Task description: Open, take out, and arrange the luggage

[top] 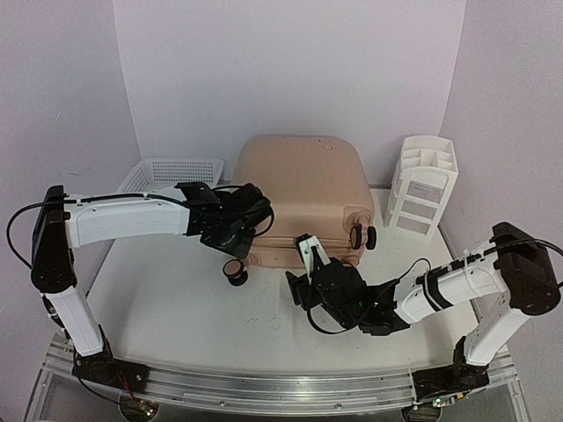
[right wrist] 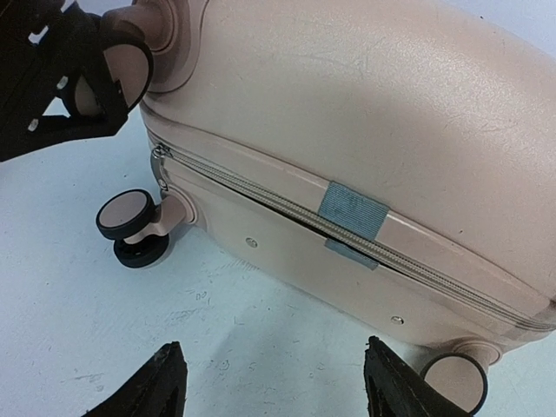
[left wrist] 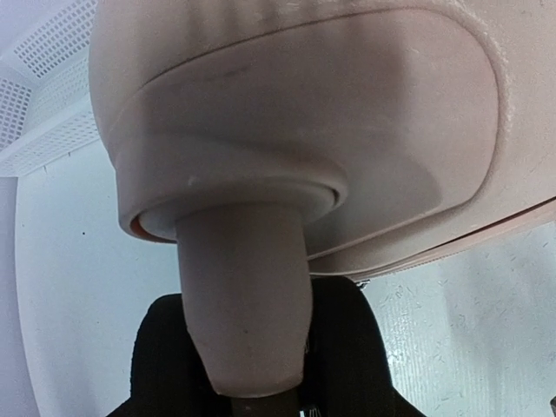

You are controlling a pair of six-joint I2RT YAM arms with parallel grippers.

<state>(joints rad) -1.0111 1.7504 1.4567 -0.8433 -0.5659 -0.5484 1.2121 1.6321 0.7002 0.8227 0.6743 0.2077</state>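
The peach-pink luggage (top: 303,185) lies flat at the back middle of the table, with its zipped seam (right wrist: 287,213) facing me. My left gripper (top: 239,230) is at its front left corner. In the left wrist view its black fingers (left wrist: 343,347) sit tight on both sides of the beige caster stem (left wrist: 248,287). My right gripper (right wrist: 278,382) hovers open over the table in front of the seam, apart from the shell. A grey tab (right wrist: 352,211) crosses the zipper, and the zipper pull (right wrist: 159,161) hangs at the left end.
A white mesh basket (top: 171,171) stands behind the left arm. A white drawer organizer (top: 422,185) stands at the back right. A lower caster (top: 236,271) and a right caster (top: 362,236) stick out from the front of the case. Purple walls enclose the table.
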